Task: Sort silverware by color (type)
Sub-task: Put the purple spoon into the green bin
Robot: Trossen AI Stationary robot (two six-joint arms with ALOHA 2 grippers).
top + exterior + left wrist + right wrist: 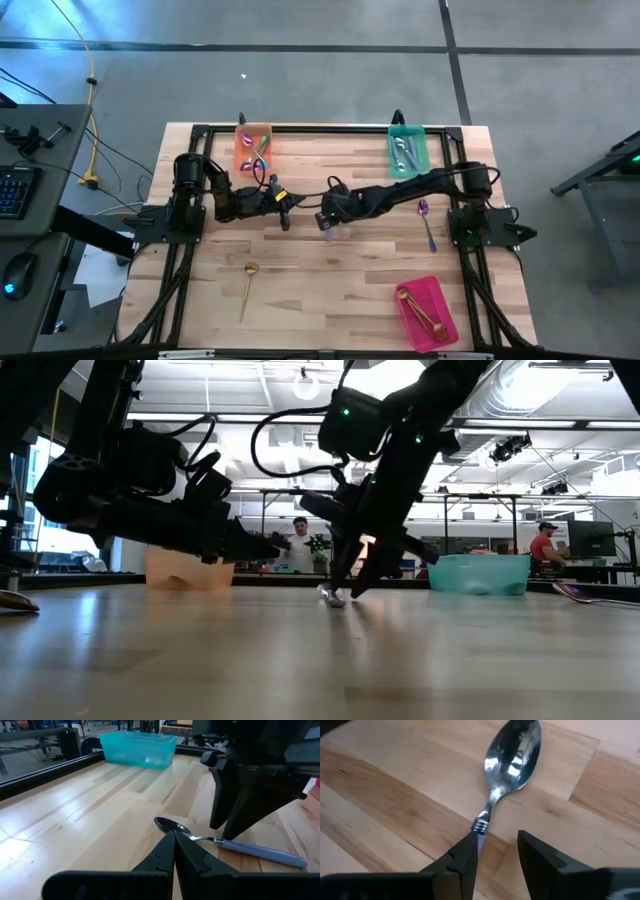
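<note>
Bright overhead lighting; low view backlit, arms silhouetted.

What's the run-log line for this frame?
right tool: open over lavender-handled spoon, spoon on table | left tool: shut, beside spoon

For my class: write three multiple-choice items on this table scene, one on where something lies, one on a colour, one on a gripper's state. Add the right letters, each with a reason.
1. Where does the gold spoon outside any tray lie?
A. on the bare table on the left arm's side
B. in the green tray
C. on the orange tray

2. What colour is the handle of the spoon under the right gripper?
A. gold
B. lavender
C. red

3. How do the left gripper fingers stand?
A. wide apart
B. shut together, empty
C. shut on a spoon

Key: 1 A, the high view shows it alone on the wood. 2 B, the left wrist view shows a pale purple handle. 3 B, the tips meet with nothing between them.
</note>
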